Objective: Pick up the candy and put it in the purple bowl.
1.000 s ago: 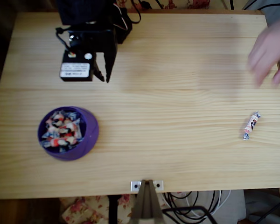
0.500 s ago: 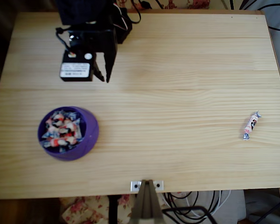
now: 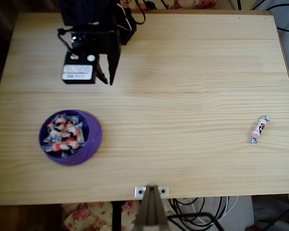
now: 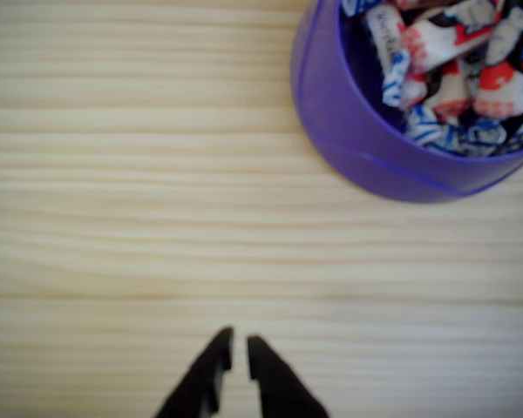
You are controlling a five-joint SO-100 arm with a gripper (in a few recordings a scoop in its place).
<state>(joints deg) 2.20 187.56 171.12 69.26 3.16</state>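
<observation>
In the overhead view the black gripper (image 3: 107, 72) hangs over the upper left part of the wooden table (image 3: 183, 62), with its two fingers pointing down the picture. In the wrist view the gripper (image 4: 239, 353) shows its tips almost together, with only a thin slit between them, and nothing is held in it.

The candy (image 3: 259, 129) lies alone on the bare wood, very far from the gripper: well to the right of it and somewhat lower in the overhead view, close to the right edge of the table. It lies a little slanted, one twisted end up and one down.

The purple bowl (image 3: 94, 139) stands just below the gripper and a little to the left in that view. In the wrist view the purple bowl (image 4: 331, 122) is ahead of the fingertips and to the right. It already holds many wrapped sweets (image 3: 62, 134) of the same kind.

I judge that the picking is not yet begun. Several things could go wrong from here. The reach to the candy is long, so the arm may be near its limit there and the aim may be poor. The candy is tiny and flat, so fingers that close a bit off centre may push it away, perhaps over the near edge. The fingers must also open first, or they will only press on it.
</observation>
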